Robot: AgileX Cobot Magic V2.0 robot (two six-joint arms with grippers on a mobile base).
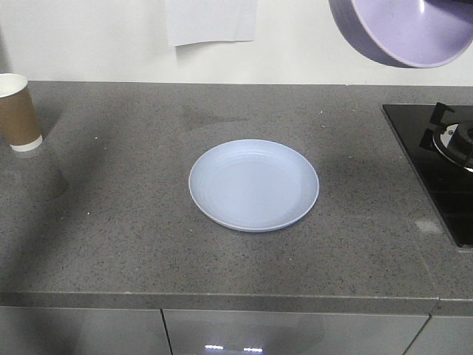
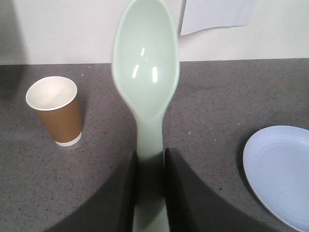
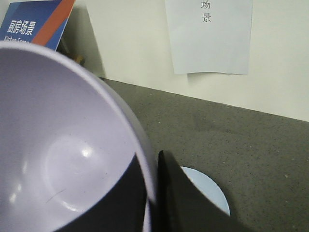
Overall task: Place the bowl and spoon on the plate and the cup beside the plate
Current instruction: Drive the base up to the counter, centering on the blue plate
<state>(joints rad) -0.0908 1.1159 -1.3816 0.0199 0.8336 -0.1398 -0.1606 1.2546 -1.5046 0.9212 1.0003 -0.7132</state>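
Risk, spoon: the spoon [image 2: 145,72] is pinched by its handle in the closed left gripper [image 2: 149,162]; a fast swing may pivot it.
Risk, bowl: the right gripper [image 3: 153,186] clamps one wall of the tilted bowl [image 3: 58,145] high above the countertop [image 1: 111,222]; a slip drops it.
Risk, plate: the plate [image 1: 253,185], bare at centre, may slide under off-centre placement.
Risk, cup: the cup [image 1: 18,111], upright far left, could be toppled.
Pose, left arm: facing the wall, between cup and plate.
Pose, right arm: raised, right of the plate.
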